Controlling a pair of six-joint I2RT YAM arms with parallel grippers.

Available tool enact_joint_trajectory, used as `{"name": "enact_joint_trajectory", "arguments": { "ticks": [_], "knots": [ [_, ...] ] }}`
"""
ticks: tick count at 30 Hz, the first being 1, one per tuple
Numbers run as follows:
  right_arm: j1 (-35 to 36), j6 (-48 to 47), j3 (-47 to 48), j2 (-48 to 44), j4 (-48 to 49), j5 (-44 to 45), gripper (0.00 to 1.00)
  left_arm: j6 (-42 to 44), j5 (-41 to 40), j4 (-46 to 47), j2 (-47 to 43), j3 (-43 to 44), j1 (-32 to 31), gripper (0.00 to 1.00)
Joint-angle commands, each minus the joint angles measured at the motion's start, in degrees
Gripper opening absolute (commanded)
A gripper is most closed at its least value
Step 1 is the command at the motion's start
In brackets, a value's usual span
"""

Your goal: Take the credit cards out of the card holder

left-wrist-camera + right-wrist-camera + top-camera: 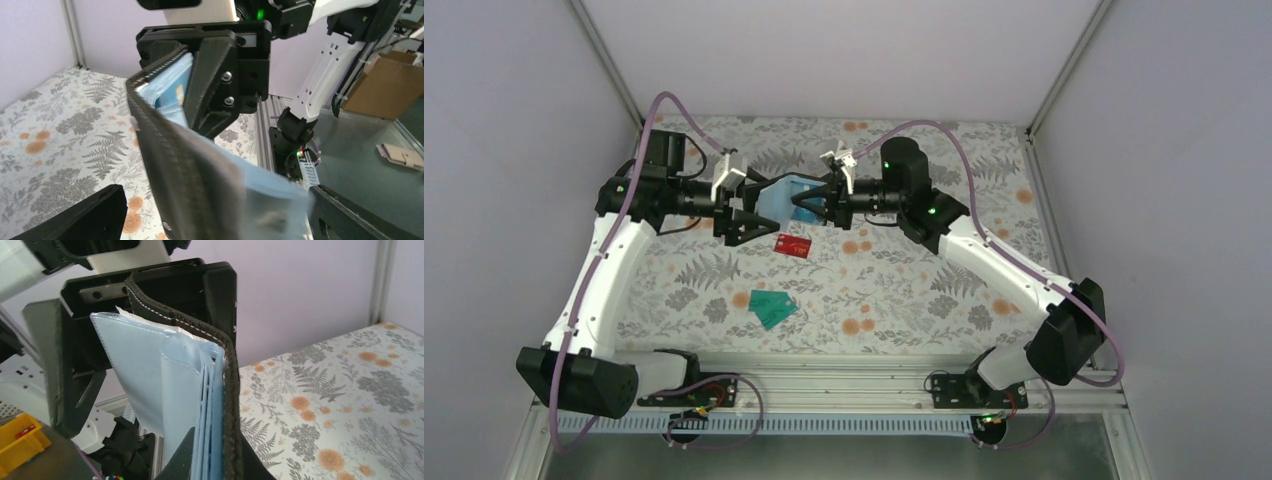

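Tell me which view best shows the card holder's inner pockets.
Right wrist: the black stitched fabric card holder fills the frame, its pale blue pocket layers sharp. Left wrist shows mostly its black outer cover, partly blurred. Top external shows only a small, distant blue patch.

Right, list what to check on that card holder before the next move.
1. Right gripper clamped on the card holder: ok.
2. Left gripper open, its fingers standing on either side of the holder without pinching it: ok.
3. Holder held in the air, off the table: ok.
4. Red card out, lying flat on the table: ok.
5. Two teal cards out, overlapping on the table: ok.
6. Blue card out: not yet. None shows on the table, and one shows inside the holder's light blue pocket.
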Motion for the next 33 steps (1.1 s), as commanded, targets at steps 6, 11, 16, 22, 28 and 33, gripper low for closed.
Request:
{"name": "enact_joint_trajectory", "arguments": {
  "ticks": [6,11,16,22,28,33],
  "knots": [
    [1.5,0.2,3.3,-1.2,-0.8,0.3,0.04,-4.7,1.9,7.4,1.9,-4.1,0.5,0.91],
    [1.8,1.5,1.6,-2.4,3.2,0.6,0.04,-9.0,-1.6,11.8,2.1,-6.0,0.5,0.86],
    [1.9,0.1,2.5,-2.1,1.4,-1.4,0.04,-11.1,-4.3,13.1,3.1,-5.7,0.5,0.45],
    [0.9,-1.6,1.3,-4.3,0.0,-0.6,0.19,-11.2,-5.2,12.0,4.2,-4.3,0.5,0.03],
    [-2.7,-2.8,-3.5,-7.5,-0.9,-1.9,0.53,-7.5,0.2,8.0,4.5,-2.6,0.7,0.02],
    [-3.8,-3.2,-6.0,-7.7,0.6,-4.4,0.57,-2.2,4.0,4.1,5.0,-1.4,0.8,0.02]
  ]
}}
